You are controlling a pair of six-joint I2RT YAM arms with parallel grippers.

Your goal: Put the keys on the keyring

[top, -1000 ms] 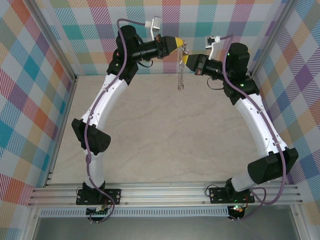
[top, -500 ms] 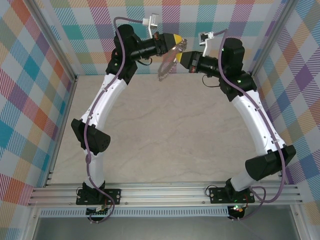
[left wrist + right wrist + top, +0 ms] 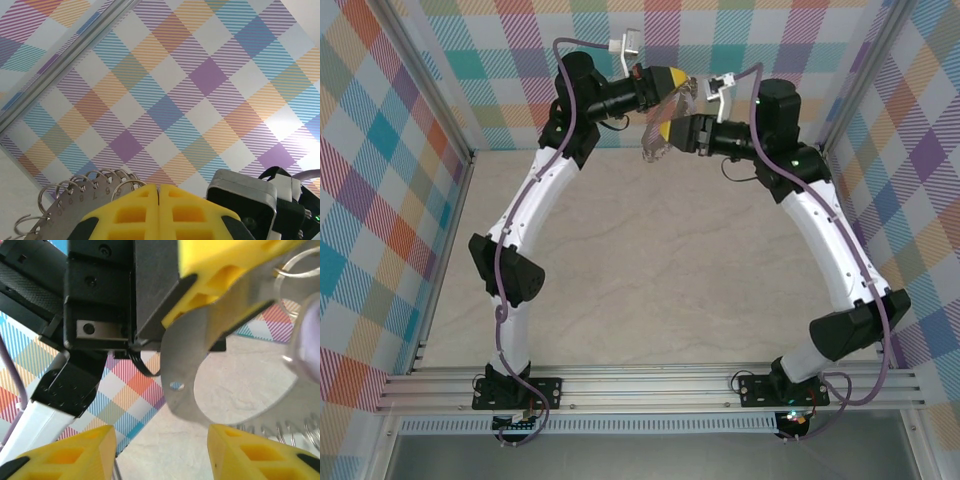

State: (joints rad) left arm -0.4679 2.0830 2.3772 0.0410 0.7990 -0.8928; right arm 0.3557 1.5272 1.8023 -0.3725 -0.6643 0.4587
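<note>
Two grippers meet aloft | left gripper (image 3: 159, 189) clamps the keyring (image 3: 70, 207) | right gripper (image 3: 161, 440) gapes empty just beside it | lilac blur at its edge, perhaps the key (image 3: 309, 335) | we fear a bump twists it loose.

The keyring (image 3: 70, 205) hangs above the table (image 3: 640, 260) near the back wall (image 3: 510, 60).
</note>
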